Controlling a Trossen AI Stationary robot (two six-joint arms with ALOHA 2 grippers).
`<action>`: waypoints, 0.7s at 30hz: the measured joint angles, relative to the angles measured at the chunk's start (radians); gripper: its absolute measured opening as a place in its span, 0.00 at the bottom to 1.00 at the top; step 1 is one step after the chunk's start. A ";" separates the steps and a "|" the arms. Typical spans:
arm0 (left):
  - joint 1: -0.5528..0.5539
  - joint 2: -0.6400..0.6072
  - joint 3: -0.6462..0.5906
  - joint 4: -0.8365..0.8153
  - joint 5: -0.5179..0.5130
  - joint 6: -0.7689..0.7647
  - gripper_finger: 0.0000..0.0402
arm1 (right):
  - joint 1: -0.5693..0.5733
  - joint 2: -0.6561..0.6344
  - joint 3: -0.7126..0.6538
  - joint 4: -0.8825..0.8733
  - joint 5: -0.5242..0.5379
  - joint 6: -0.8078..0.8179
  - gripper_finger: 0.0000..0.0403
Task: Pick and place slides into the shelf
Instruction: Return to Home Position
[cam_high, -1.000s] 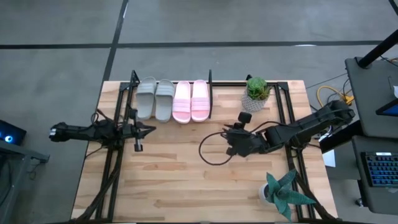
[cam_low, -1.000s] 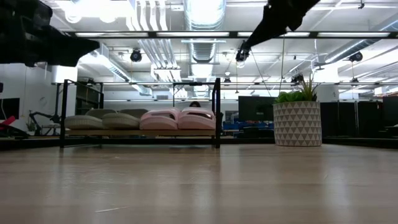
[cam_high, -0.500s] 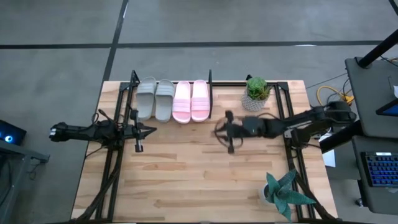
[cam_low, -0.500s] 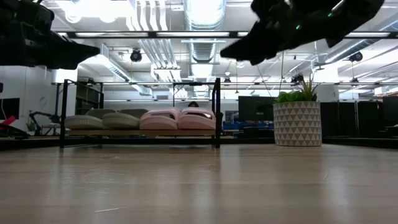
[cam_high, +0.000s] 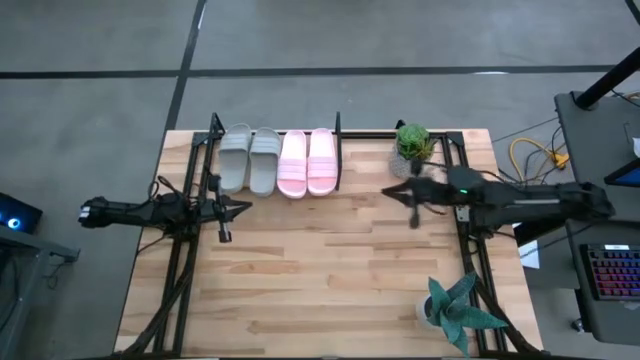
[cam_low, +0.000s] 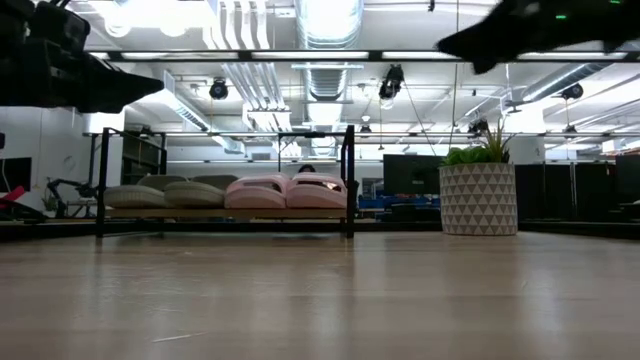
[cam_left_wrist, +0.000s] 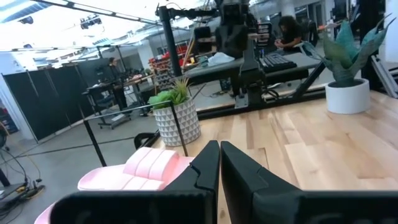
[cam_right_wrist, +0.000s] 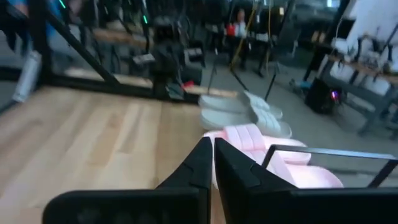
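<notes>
Slides (cam_high: 278, 160) sit four abreast on the shelf (cam_low: 225, 212), the grey-green pair beside the pink pair. I see my left hand (cam_high: 236, 208) clenched and empty above the bench (cam_high: 320, 280), just in front of the shelf. My right hand (cam_high: 392, 192), likewise clenched on nothing, hovers near the potted plant (cam_high: 412, 145).
</notes>
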 joint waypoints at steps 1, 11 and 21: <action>0.000 0.003 0.000 -0.001 0.000 0.000 0.00 | 0.011 -0.063 -0.035 -0.002 0.000 0.005 0.02; 0.000 0.010 0.000 -0.004 -0.005 0.000 0.00 | 0.045 -0.584 -0.210 -0.203 0.008 0.069 0.02; 0.000 0.020 0.000 -0.008 -0.025 0.000 0.00 | 0.046 -0.737 -0.266 -0.373 0.008 0.156 0.02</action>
